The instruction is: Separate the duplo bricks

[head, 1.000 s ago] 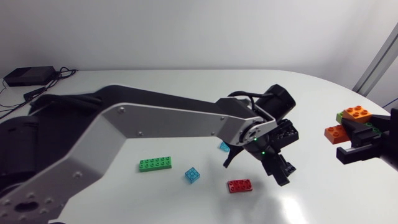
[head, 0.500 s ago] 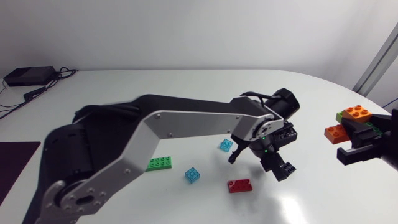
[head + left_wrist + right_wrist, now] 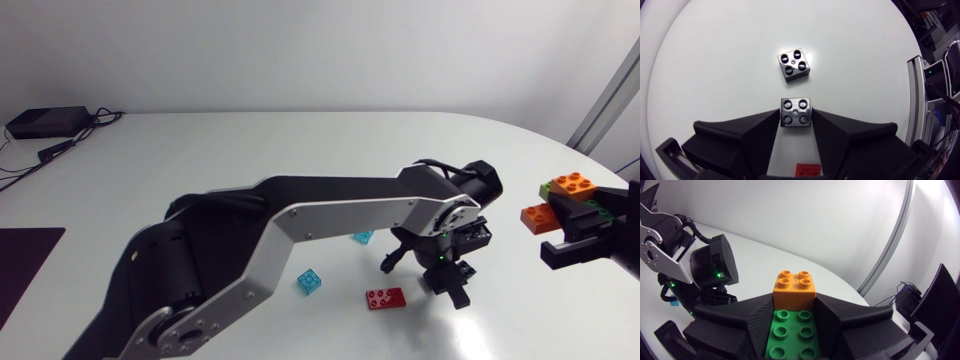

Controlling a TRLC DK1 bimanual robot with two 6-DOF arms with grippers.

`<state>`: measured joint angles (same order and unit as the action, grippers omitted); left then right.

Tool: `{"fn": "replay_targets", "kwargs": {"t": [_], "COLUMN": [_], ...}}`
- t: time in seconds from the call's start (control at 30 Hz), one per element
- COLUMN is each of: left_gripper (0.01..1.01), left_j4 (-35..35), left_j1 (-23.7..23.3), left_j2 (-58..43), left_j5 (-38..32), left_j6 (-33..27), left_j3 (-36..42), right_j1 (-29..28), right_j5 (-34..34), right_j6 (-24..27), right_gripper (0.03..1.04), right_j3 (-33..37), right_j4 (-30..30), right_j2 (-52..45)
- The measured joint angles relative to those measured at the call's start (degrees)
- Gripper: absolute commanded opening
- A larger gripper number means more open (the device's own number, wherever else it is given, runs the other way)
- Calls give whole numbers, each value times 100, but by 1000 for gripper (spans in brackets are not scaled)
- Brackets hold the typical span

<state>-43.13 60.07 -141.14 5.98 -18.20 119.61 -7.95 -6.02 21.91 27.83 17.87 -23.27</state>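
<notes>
A glossy white table [image 3: 715, 60] with a rounded edge spreads under and ahead of the left gripper [image 3: 796, 114] fingers [image 3: 755, 134], a black box [image 3: 45, 122] well apart from them.

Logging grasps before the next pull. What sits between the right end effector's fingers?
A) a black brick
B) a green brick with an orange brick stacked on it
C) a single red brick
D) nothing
B: the right wrist view shows the right end effector shut on the green brick, with the orange brick stacked on it; the black brick is in the left end effector.
</notes>
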Motion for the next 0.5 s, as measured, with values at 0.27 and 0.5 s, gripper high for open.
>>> {"fn": "replay_targets", "kwargs": {"t": [0.27, 0.5], "left_gripper": [656, 784], "left_j4": [-61, 496], "left_j1": [-2, -127], "left_j2": [0, 280], "left_j5": [0, 0], "left_j6": [26, 197], "left_j3": [4, -525], "right_j1": [0, -70], "right_j5": [-2, -2], "right_j6": [0, 0], "right_gripper": [289, 290], "right_j3": [0, 11], "right_j4": [2, 4], "right_j2": [92, 129]}}
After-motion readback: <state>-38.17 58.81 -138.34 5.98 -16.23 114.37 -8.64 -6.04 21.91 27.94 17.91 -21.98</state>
